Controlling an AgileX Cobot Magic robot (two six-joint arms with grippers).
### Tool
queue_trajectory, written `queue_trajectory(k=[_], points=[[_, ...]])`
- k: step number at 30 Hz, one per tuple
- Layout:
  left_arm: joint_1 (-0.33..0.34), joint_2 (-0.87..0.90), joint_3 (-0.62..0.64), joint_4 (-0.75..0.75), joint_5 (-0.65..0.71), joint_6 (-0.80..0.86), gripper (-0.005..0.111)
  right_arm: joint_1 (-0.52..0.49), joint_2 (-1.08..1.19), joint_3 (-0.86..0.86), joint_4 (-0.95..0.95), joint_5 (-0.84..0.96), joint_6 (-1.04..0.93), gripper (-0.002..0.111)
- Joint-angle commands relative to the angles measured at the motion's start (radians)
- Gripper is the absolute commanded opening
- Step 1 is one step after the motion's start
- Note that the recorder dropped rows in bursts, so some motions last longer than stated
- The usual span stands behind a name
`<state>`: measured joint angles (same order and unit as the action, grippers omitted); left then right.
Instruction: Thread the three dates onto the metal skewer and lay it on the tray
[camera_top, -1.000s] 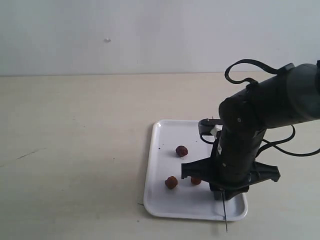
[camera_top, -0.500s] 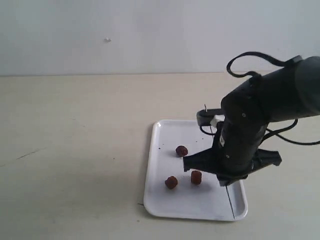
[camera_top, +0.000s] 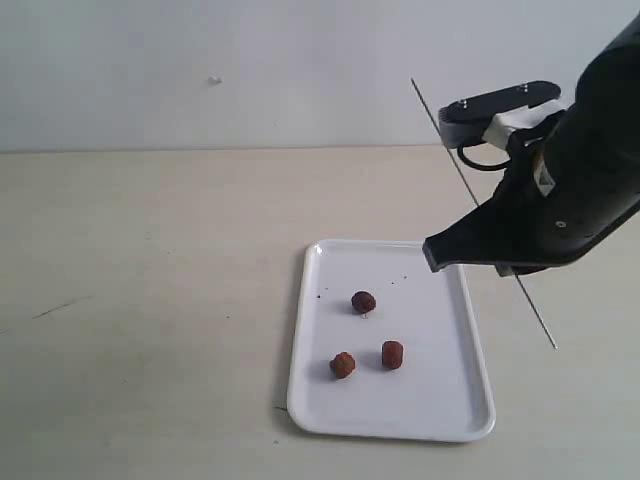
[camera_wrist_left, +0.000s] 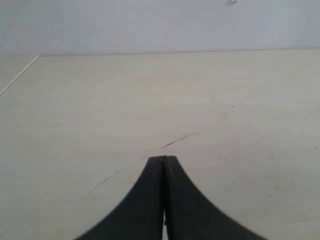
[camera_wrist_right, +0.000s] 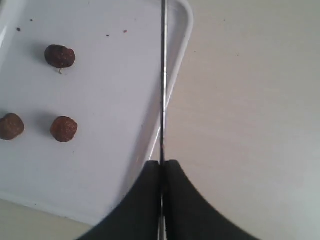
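Three reddish-brown dates (camera_top: 363, 301) (camera_top: 392, 354) (camera_top: 343, 365) lie loose on the white tray (camera_top: 430, 390). My right gripper (camera_top: 512, 268) hangs above the tray's far right side, shut on the thin metal skewer (camera_top: 540, 318). The skewer slants through the air from upper left to lower right. In the right wrist view the skewer (camera_wrist_right: 162, 75) runs straight out from between the shut jaws (camera_wrist_right: 161, 162), over the tray's rim (camera_wrist_right: 181, 45). The dates (camera_wrist_right: 59, 56) (camera_wrist_right: 64, 128) (camera_wrist_right: 10, 126) lie off to its side. My left gripper (camera_wrist_left: 163, 158) is shut on nothing over bare table.
The tray rests on a pale wooden table (camera_top: 150, 300) with a plain wall behind it. A few dark specks dot the tray near its far end (camera_top: 322, 293). A thin dark scratch (camera_wrist_left: 180, 139) marks the table ahead of the left gripper.
The right gripper closed on the skewer at the tray's right edge and rose up and back with it. The skewer now slants in the air instead of lying flat. The dates stay put.
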<state>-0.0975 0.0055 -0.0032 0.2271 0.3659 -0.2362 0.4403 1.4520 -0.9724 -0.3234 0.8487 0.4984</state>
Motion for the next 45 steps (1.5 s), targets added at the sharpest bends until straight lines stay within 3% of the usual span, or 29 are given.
queue_trajectory(k=[1, 10, 12, 19, 22, 27, 29, 31, 36, 41, 45], points=[[0.003, -0.006, 0.003, 0.0, -0.005, -0.005, 0.0, 0.001, -0.049, 0.015, -0.005, -0.063, -0.035, 0.0], [0.003, -0.006, 0.003, 0.005, -0.005, 0.001, 0.0, 0.001, -0.068, 0.041, -0.026, -0.141, -0.08, 0.0], [0.003, -0.006, 0.003, 0.087, -0.04, 0.03, 0.0, 0.001, -0.068, 0.041, -0.026, -0.143, -0.109, 0.0], [0.003, -0.006, 0.003, 0.022, -0.412, -0.125, 0.0, 0.001, -0.068, 0.041, -0.06, -0.243, -0.14, 0.0], [0.003, -0.006, 0.003, 0.022, -0.511, -0.181, 0.0, 0.001, -0.068, 0.041, -0.084, -0.25, -0.148, 0.0], [0.003, -0.006, 0.003, 0.022, -0.693, -0.408, 0.0, 0.001, -0.068, 0.041, -0.097, -0.25, -0.148, 0.0], [0.005, -0.006, 0.003, -0.001, -0.863, -0.422, 0.0, 0.001, -0.068, 0.041, -0.097, -0.25, -0.148, 0.0], [0.007, 0.002, -0.067, -0.072, -0.914, -0.418, 0.0, 0.001, -0.068, 0.041, -0.097, -0.25, -0.148, 0.0], [0.009, 0.288, -0.496, -0.354, -0.41, -0.016, 0.0, 0.001, -0.068, 0.041, -0.095, -0.25, -0.148, 0.0], [0.009, 0.759, -0.874, -0.388, -0.058, 0.016, 0.0, 0.001, -0.068, 0.041, -0.096, -0.236, -0.148, 0.0], [-0.01, 1.088, -1.097, -0.397, 0.22, 0.035, 0.0, 0.001, -0.068, 0.041, -0.098, -0.173, -0.148, 0.0]])
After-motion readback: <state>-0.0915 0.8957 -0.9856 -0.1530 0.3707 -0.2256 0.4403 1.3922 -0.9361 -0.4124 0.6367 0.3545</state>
